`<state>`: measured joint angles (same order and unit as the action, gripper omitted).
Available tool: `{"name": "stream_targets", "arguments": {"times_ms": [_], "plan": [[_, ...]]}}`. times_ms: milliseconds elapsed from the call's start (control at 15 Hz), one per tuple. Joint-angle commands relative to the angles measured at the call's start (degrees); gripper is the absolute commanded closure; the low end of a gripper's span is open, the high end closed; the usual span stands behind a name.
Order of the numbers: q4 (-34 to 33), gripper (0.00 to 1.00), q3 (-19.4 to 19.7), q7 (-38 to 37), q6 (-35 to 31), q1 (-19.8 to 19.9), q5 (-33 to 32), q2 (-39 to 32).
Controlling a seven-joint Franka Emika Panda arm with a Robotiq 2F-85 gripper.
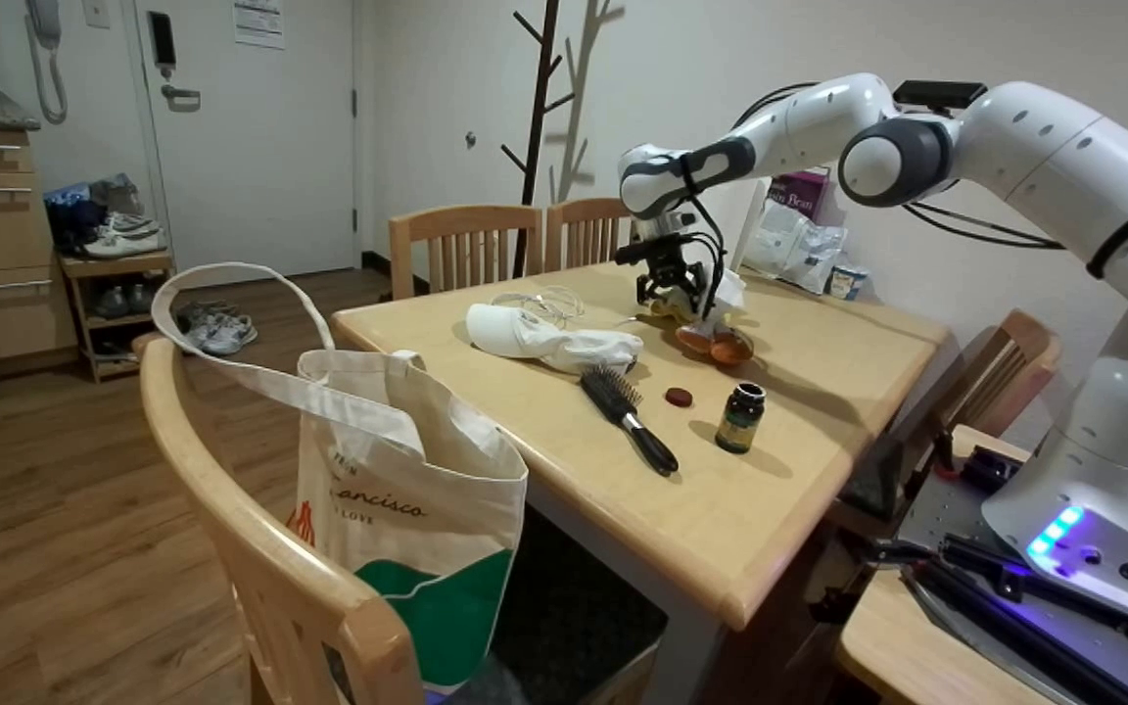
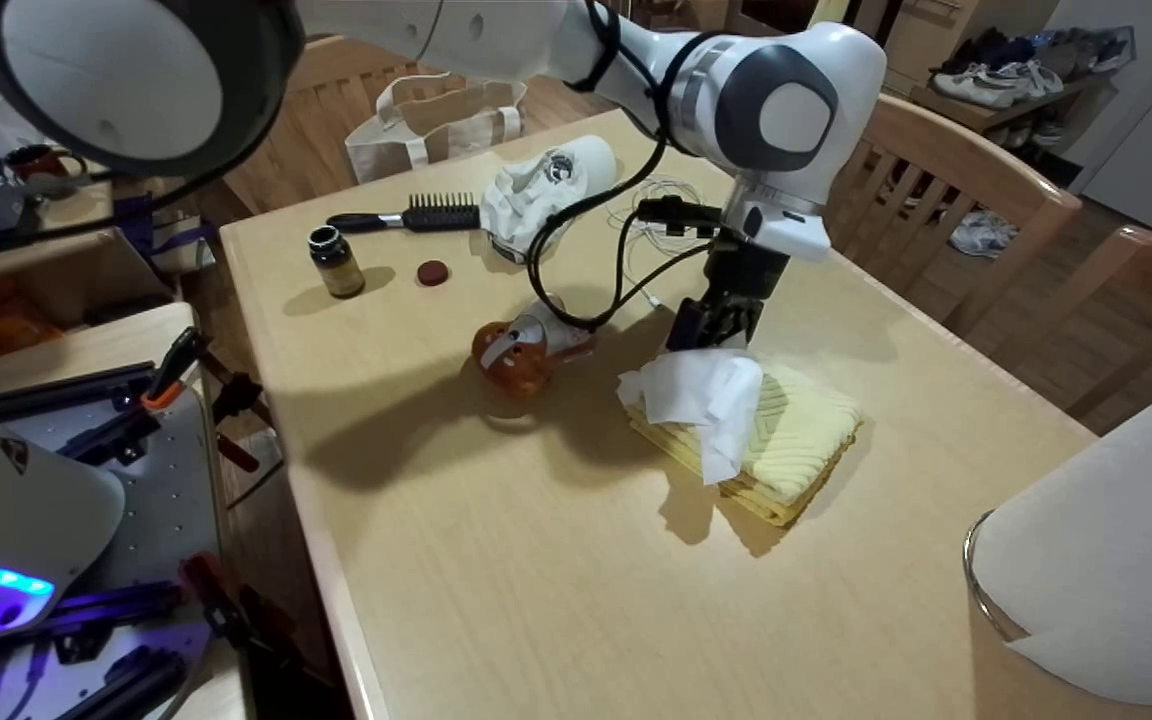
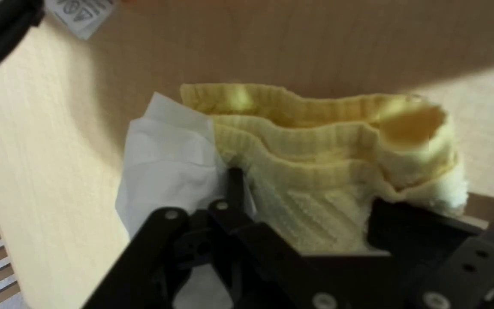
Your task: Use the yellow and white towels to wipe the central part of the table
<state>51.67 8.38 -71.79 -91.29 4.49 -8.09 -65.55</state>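
Observation:
The yellow and white towels (image 2: 806, 430) are a folded, ribbed yellow cloth low over the table (image 2: 536, 560). A thin white sheet (image 2: 706, 390) hangs over one side. My gripper (image 2: 711, 335) comes down from above, its tips hidden by the sheet there. In the wrist view the fingers stand wide apart with the cloth (image 3: 328, 137) bunched between them at the gripper (image 3: 307, 189); the cloth flares past the tips. The white sheet (image 3: 165, 150) is caught beside the left finger. Whether the cloth touches the table (image 3: 24, 171) is unclear. In an exterior view the arm partly hides the towels (image 1: 667, 311).
A glossy orange object (image 2: 511, 360) with a white part lies near the towels. A white cap (image 1: 505, 331), black brush (image 1: 623, 411), dark red lid (image 1: 679, 397) and open bottle (image 1: 740, 418) stand on one side. A white roll (image 2: 1096, 540) stands on another side.

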Motion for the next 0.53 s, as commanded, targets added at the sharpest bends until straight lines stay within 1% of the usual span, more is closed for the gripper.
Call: {"name": "stream_targets", "arguments": {"times_ms": [0, 267, 333, 400, 467], "plan": [[-6.28, 0.58, -0.29, 2.36, 7.09, 2.37, 3.91, -5.37], [-8.85, 0.83, -0.59, 0.92, 14.5, 6.13, 8.54, -6.86], [-8.57, 0.9, -1.45, 0.25, 15.84, 7.33, 9.28, -6.75], [-8.75, 0.95, -1.45, -0.54, 17.38, 8.23, 10.42, -7.16], [-8.6, 0.98, -1.57, -1.23, 18.52, 9.19, 11.74, -7.24]]}}
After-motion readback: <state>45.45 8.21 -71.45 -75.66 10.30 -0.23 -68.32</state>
